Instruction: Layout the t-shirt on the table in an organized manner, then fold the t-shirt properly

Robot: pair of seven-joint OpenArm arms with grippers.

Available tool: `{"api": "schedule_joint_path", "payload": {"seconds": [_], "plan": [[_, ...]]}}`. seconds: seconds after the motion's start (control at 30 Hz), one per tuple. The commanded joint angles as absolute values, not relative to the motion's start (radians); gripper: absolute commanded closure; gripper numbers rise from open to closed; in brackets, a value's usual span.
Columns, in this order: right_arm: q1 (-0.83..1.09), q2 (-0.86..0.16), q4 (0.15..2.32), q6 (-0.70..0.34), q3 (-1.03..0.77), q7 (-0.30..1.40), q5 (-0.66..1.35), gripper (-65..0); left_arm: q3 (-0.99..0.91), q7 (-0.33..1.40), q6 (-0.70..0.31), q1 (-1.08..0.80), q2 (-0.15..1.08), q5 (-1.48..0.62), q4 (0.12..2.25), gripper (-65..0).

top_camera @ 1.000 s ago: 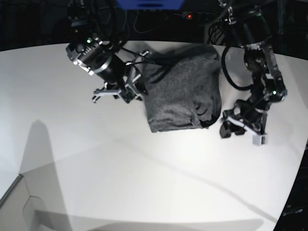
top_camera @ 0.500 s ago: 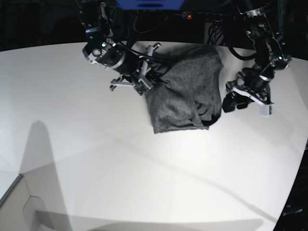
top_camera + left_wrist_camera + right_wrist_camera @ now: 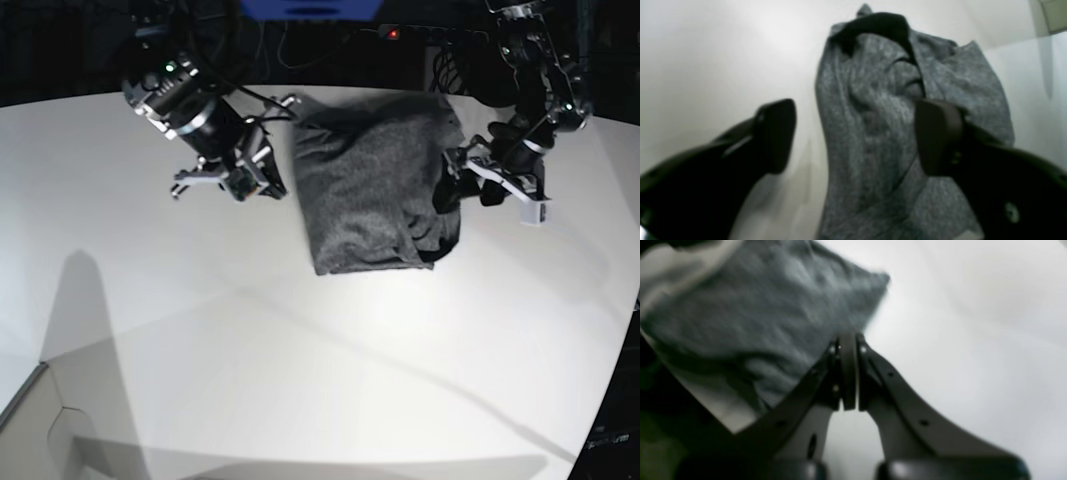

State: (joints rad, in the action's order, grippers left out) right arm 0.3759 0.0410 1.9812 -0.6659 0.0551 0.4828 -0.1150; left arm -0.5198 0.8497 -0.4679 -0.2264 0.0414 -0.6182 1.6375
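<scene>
The dark heather-grey t-shirt [image 3: 372, 190] lies folded into a compact, rumpled rectangle at the back middle of the white table [image 3: 300, 350]. My left gripper [image 3: 449, 190] is at the shirt's right edge, open wide. In the left wrist view its fingers [image 3: 776, 133] straddle the edge of the t-shirt [image 3: 873, 116], one over bare table [image 3: 706, 50] and one over the cloth. My right gripper [image 3: 270, 180] hangs just left of the shirt. It is shut [image 3: 846, 346] with nothing seen between the jaws, and the t-shirt [image 3: 773, 313] lies just beyond its tips on the table [image 3: 973, 323].
A pale box corner [image 3: 40, 430] juts in at the bottom left. The table's curved edge [image 3: 622, 330] runs down the right side. Dark clutter, cables and a blue object [image 3: 310, 8] stand behind the table's back edge.
My left gripper has moved in to the shirt's right edge and opened wider. My right gripper, shut, has pulled back leftward off the shirt's left edge.
</scene>
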Motion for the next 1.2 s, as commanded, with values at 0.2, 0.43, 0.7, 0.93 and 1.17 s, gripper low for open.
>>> {"api": "schedule_joint_path", "payload": {"seconds": [0.2, 0.43, 0.7, 0.93, 1.17], "plan": [[0.417, 0.03, 1.997, -0.671, 0.019, 0.45, -0.099, -6.4, -0.415, 0.826, -0.475, -0.209, 0.058, -0.633, 1.586, -61.5], [0.435, 0.03, 2.002, -0.673, -0.018, 0.449, -0.099, -6.4, -0.329, 0.82, -0.475, -0.191, 0.045, -0.633, 1.506, -61.5], [0.437, 0.03, 2.005, -0.673, -0.113, 0.449, -0.099, -6.3, -0.318, 0.819, -0.475, -0.14, 0.027, -0.628, 1.371, -59.5], [0.427, 0.031, 2.005, -0.698, -0.312, 0.449, -0.097, -6.3, -0.231, 0.82, -0.475, -0.01, 0.05, -0.624, 1.176, -18.9], [0.409, 0.053, 2.005, -0.698, -0.506, 0.45, -0.082, -6.3, 0.136, 0.82, -0.472, 0.196, 0.165, -0.622, 1.069, -0.9]]}}
